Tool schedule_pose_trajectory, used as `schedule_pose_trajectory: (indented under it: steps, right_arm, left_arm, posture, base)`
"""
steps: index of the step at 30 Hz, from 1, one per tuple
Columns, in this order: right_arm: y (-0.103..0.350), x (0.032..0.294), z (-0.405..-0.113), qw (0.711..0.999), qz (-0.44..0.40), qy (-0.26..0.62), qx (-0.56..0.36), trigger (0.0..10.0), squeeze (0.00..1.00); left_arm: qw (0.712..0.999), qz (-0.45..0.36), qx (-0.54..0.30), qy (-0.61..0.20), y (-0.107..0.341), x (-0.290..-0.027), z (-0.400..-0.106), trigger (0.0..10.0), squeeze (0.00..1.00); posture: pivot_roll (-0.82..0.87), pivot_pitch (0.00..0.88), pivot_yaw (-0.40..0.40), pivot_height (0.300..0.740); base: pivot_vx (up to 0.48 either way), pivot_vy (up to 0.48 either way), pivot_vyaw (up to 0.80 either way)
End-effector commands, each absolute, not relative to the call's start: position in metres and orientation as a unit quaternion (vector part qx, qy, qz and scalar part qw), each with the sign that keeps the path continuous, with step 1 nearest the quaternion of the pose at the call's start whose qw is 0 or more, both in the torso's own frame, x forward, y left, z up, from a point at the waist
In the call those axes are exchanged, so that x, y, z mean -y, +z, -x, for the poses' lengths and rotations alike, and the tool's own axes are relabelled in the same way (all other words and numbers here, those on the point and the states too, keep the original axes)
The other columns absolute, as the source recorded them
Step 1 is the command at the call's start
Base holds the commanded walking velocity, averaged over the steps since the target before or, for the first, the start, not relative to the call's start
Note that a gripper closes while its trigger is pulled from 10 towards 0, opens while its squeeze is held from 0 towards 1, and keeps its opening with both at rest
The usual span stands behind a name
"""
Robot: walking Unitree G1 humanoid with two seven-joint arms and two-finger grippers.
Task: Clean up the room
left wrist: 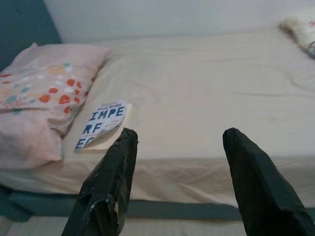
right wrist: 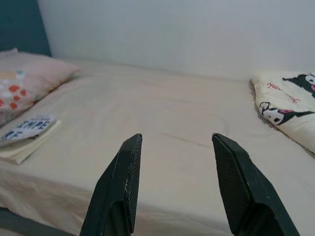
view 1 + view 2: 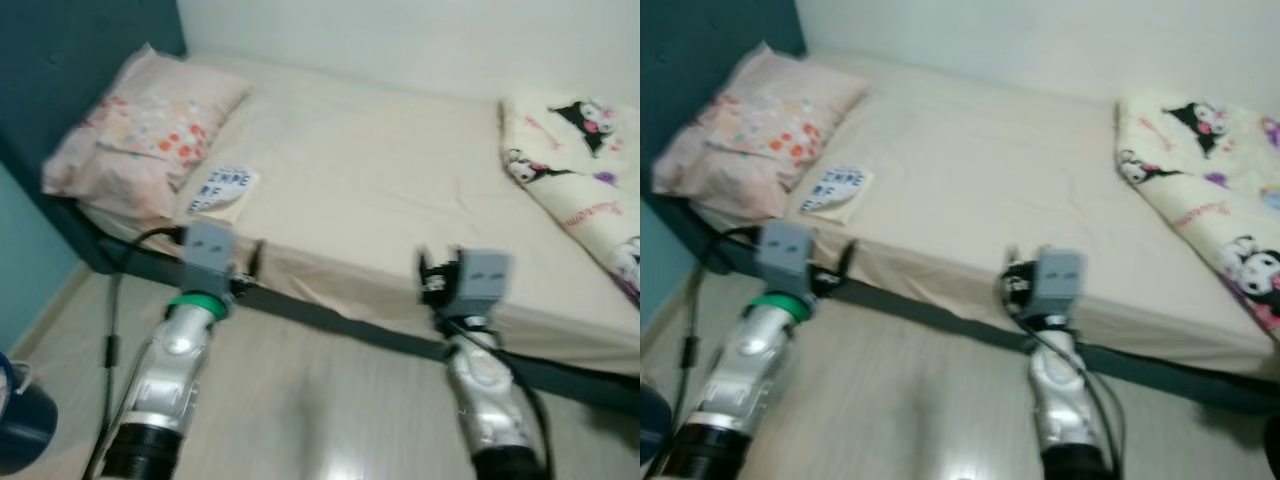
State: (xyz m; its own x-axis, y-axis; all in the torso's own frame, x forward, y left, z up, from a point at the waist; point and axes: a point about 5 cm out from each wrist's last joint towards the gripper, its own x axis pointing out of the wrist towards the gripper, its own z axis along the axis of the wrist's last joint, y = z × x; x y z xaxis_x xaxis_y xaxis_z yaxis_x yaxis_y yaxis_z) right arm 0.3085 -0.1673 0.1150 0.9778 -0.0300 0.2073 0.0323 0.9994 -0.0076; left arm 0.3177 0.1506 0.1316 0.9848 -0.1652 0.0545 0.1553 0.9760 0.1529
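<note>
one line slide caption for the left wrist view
Open left gripper faces a cream bed, a book lying beside the pink pillow.

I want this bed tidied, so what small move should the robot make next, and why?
Probably ease the open left gripper forward toward the book. It lies loose on the bed beside the pillow, just beyond that gripper, which holds nothing.
</note>
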Motion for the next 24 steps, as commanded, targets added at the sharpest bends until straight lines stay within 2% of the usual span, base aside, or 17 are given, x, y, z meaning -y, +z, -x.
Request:
schedule_pose_trajectory:
  steps: [1,9,20,24]
  right_arm:
    - [0.1081,0.167,-0.3061,0.996,0.001,-0.016,0.09,10.0,0.0]
    - [0.1078,0.1673,-0.306,0.996,0.0,-0.017,0.089,10.0,0.0]
    - [0.1067,0.168,-0.3061,0.996,-0.003,-0.018,0.083,10.0,0.0]
    - [0.1068,0.1686,-0.3063,0.996,0.002,-0.02,0.083,10.0,0.0]
  left_arm:
    - [0.994,-0.073,0.016,-0.078,0.1232,-0.1506,-0.3149,10.0,0.0]
    - [0.994,-0.073,0.016,-0.079,0.123,-0.1503,-0.3148,10.0,0.0]
    - [0.994,-0.072,0.015,-0.08,0.1227,-0.1499,-0.3145,10.0,0.0]
    - [0.994,-0.071,0.013,-0.079,0.1224,-0.1497,-0.3148,10.0,0.0]
  posture:
    - [-0.03,0.02,0.039,0.74]
    - [-0.03,0.02,0.039,0.74]
    - [-0.03,0.022,0.039,0.74]
    - [-0.03,0.022,0.039,0.74]
  base:
    - [0.0,-0.48,0.0]
    - [0.0,-0.461,0.0]
    - [0.0,-0.376,-0.73]
    - [0.0,-0.248,-0.2]
